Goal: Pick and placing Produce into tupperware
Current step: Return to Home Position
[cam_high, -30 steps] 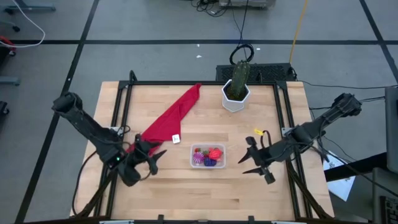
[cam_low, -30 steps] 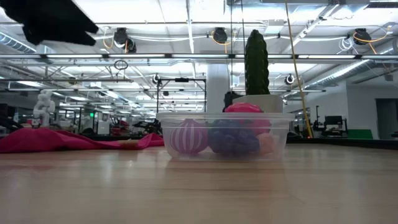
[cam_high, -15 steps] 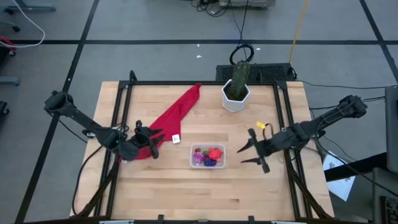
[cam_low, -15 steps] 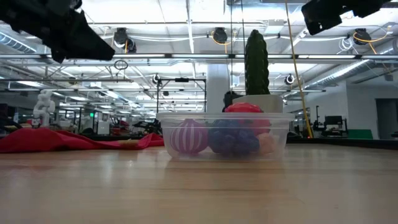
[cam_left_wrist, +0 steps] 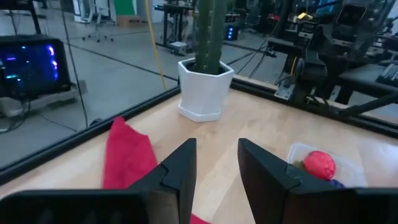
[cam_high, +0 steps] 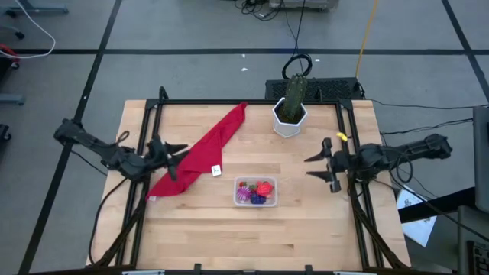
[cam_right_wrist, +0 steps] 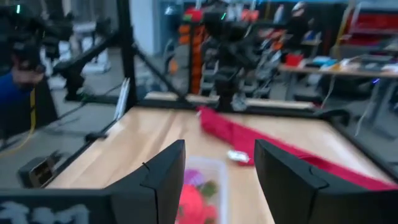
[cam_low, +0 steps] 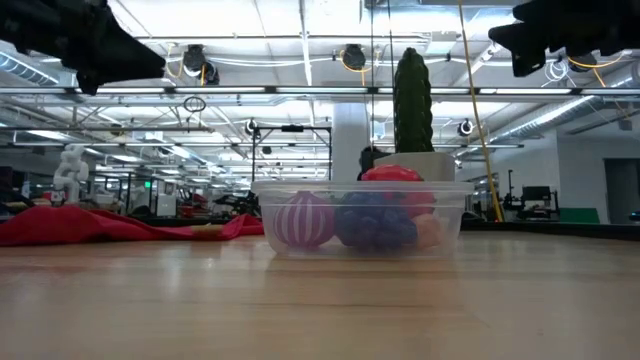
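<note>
Tupperware (cam_high: 236, 186) on desk (cam_high: 229, 237), just front of centre. Produce (cam_high: 257, 192) all inside it: red, pink and purple pieces, with 1 red piece sitting highest. Left gripper (cam_high: 178, 160) raised above the front end of the red cloth (cam_high: 210, 145), left side of desk; fingers (cam_left_wrist: 184, 167) parted, nothing held. Right gripper (cam_high: 308, 166) raised near right edge of desk, well apart from tupperware, pointing toward centre; fingers (cam_right_wrist: 163, 175) about half open, empty. White hexagonal cactus pot (cam_high: 290, 121) at far edge, behind tupperware.
</note>
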You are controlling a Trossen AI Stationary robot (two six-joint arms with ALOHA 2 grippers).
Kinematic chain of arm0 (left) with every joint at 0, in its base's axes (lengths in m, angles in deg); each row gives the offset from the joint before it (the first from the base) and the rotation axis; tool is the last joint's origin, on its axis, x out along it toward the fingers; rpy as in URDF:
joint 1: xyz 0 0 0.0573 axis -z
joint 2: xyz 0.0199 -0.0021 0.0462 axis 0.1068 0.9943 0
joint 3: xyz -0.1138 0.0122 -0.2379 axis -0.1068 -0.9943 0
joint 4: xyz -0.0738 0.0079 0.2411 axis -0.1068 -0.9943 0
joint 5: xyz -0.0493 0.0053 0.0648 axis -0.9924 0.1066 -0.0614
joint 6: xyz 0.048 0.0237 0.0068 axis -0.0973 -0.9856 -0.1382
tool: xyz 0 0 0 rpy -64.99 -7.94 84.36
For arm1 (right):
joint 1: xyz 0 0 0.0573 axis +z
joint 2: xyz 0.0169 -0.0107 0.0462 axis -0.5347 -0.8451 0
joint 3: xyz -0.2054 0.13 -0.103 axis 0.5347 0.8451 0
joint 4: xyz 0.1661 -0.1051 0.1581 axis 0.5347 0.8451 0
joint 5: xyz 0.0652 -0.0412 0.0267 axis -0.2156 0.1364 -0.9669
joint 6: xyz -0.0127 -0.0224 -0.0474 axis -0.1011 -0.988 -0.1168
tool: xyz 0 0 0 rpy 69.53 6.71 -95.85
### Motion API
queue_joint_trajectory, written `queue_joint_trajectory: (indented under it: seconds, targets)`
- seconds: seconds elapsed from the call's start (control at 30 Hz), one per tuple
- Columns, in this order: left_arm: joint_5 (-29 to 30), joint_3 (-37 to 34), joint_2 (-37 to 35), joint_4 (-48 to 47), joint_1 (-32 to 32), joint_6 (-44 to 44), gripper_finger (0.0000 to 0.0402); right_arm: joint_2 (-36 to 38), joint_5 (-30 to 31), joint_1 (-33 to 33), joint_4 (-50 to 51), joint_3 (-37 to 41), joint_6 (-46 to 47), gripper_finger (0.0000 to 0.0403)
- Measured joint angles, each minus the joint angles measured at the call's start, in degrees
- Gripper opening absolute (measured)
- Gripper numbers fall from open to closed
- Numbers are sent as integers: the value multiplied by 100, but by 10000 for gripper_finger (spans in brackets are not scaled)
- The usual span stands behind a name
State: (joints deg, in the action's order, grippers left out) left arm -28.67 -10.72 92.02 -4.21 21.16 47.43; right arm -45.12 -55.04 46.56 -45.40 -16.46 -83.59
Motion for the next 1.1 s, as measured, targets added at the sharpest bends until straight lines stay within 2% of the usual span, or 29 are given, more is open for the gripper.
queue_joint_trajectory:
  seconds: [0.23, 0.53, 0.63, 0.87, 1.1]
  targets:
    - [-100, -2, -857, -1288, -199, 416, 120, 999, -2, -608, 343, 237, -27, 185]
    - [231, -2, -2353, -2321, -215, 537, 120, 2185, -4, -993, 1253, 233, 2, 185]
    - [245, 9, -2763, -2583, -193, 556, 120, 2198, -13, -1010, 1622, 141, 60, 185]
    - [-287, -312, -2664, -1931, -76, 119, 120, 2195, -167, -1010, 1732, -106, -63, 185]
    - [-1219, -1325, -2674, 196, -89, -1529, 120, 2208, -1152, -1007, 1702, -233, -178, 185]
